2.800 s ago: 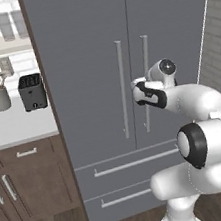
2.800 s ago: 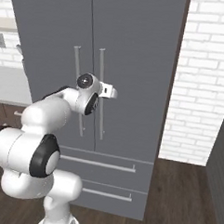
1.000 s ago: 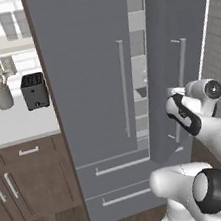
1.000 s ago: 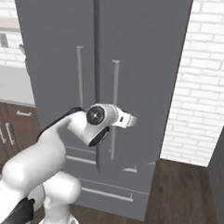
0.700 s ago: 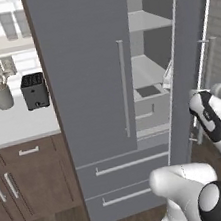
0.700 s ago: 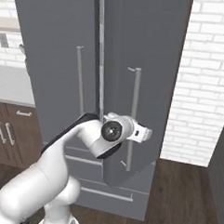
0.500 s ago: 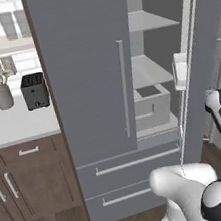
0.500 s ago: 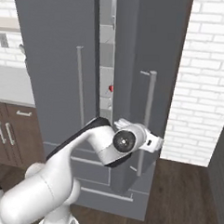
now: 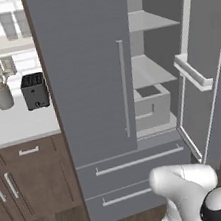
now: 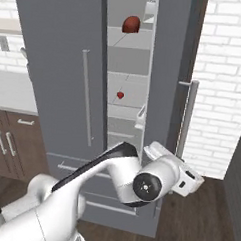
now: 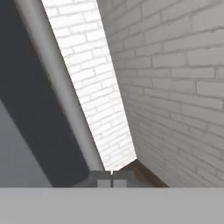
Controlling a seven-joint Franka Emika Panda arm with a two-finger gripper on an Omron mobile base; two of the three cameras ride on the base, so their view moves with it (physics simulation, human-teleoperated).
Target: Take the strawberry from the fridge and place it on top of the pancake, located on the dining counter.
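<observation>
While the right door [image 9: 214, 81] of the fridge [image 9: 84, 61] stood swung wide, we logged the step as door-opening done and the reach for the berry not yet begun. The strawberry [image 10: 120, 95] sat as a small red dot on a pale middle shelf inside, close to the shelf's front edge, with a bigger dark red lump [image 10: 130, 24] on a higher shelf – not our target.

The gripper [image 11: 111, 182] was low and outside the fridge, by the bottom end of the door's bar handle [image 11: 61, 87]. In the hand view its two tips were pressed together with nothing between them, pointing past the handle at the brick wall [image 11: 175, 87].

We judged that the next move called for spreading the jaws, lifting the hand and turning it round the door's edge into the opening, then coming in level over the shelf to the berry. It looked tiny, so the close needed to be centred and gentle. The risks, as we read them, were clipping the door bins [image 9: 193, 71] on the way in or grabbing the lump instead. The pancake on the dining counter came later.
</observation>
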